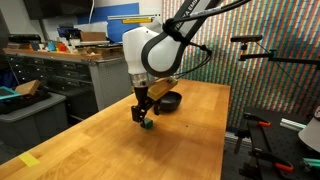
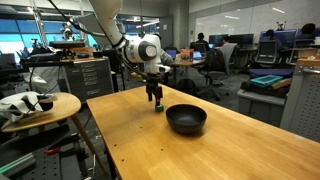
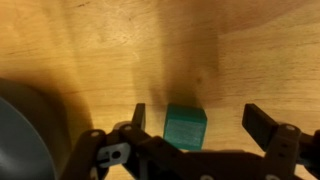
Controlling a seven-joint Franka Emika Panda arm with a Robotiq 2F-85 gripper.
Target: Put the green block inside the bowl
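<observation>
Exterior view: gripper sits low over the table. The block is at its tips, seemingly resting on the wood. The bowl is close behind.

Exterior view: the bowl looks empty. It is near the gripper but apart from it. The block is small but visible here, just under the fingertips.

Wrist view: jaws are spread wide with the block between them. It lies nearer one finger and clear of the opposite one, so nothing is gripped. The bowl's rim shows at the frame edge.

Judgement: early stage. The gripper is lined up on the block; closing, lifting, carrying to the bowl and letting go are all left.
</observation>
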